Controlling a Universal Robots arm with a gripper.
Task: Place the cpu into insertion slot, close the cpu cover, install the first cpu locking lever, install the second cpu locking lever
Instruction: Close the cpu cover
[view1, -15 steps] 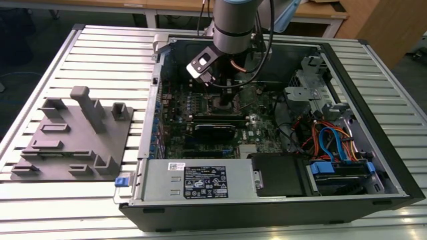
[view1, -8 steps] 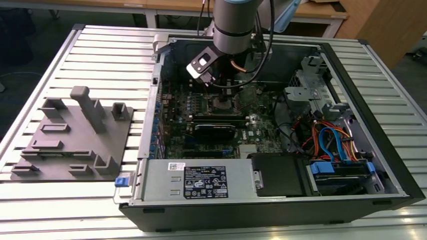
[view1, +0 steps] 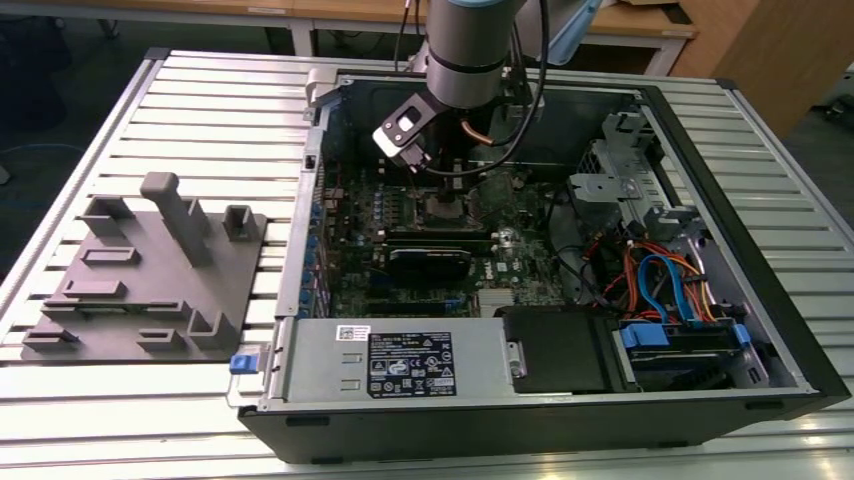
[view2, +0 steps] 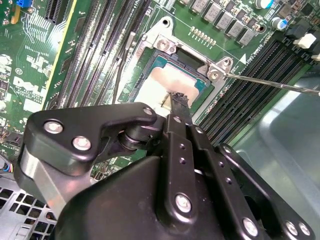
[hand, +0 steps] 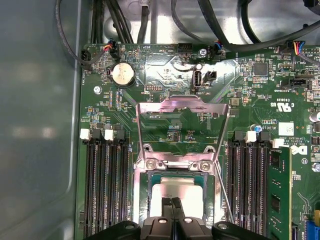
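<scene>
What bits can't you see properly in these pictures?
- cpu: in both wrist views the tool covers part of its top.
- insertion slot: first wrist view, the picture's edge cuts off one side.
- locking lever: second wrist view, its end runs off the edge.
- Exterior view: the arm stands in front of the slot.

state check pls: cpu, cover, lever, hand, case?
cpu: lying in the insertion slot.
cpu cover: open, swung up off the slot.
locking lever: unlatched, standing free.
hand: shut, tips at the cpu's top.
computer case: side open.
</scene>
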